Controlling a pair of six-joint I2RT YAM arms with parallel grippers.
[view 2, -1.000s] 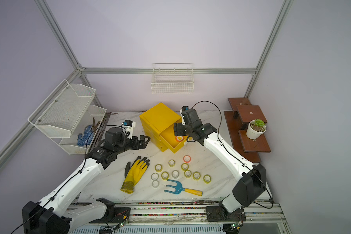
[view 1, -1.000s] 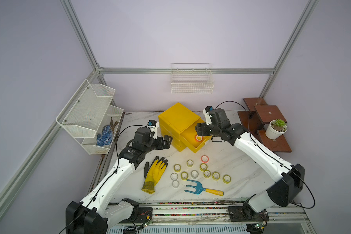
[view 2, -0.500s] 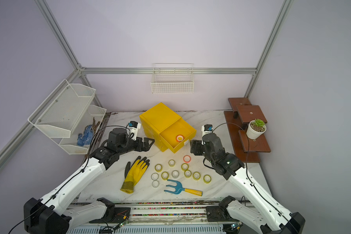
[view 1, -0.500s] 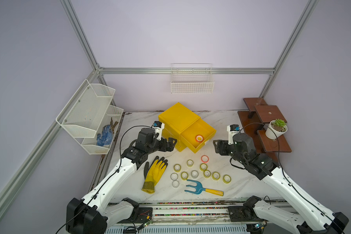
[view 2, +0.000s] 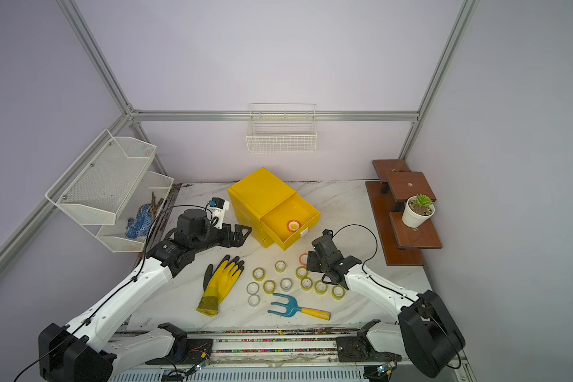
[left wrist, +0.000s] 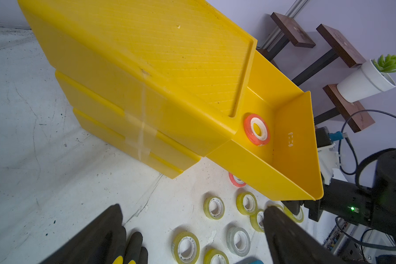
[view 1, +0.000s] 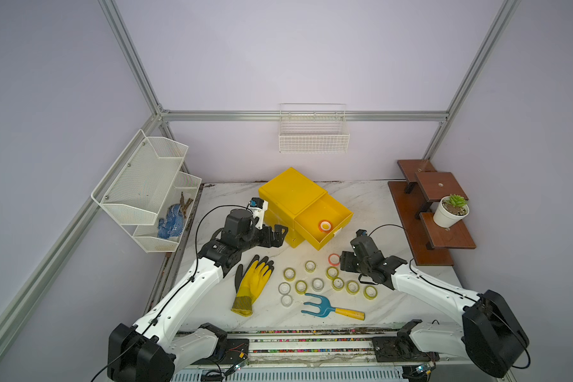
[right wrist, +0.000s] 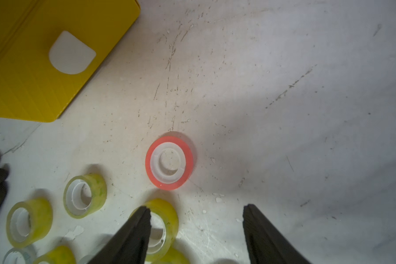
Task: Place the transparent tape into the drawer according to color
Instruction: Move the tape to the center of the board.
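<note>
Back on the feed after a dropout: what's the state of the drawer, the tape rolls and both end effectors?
Top drawer: open.
Stowed pink-red roll: flat in that drawer.
Loose pink-red roll: flat on the table, ungripped.
Yellow-green rolls: loose on the table.
Left end effector: open, empty.
Right end effector: open, empty, near the loose pink-red roll.
</note>
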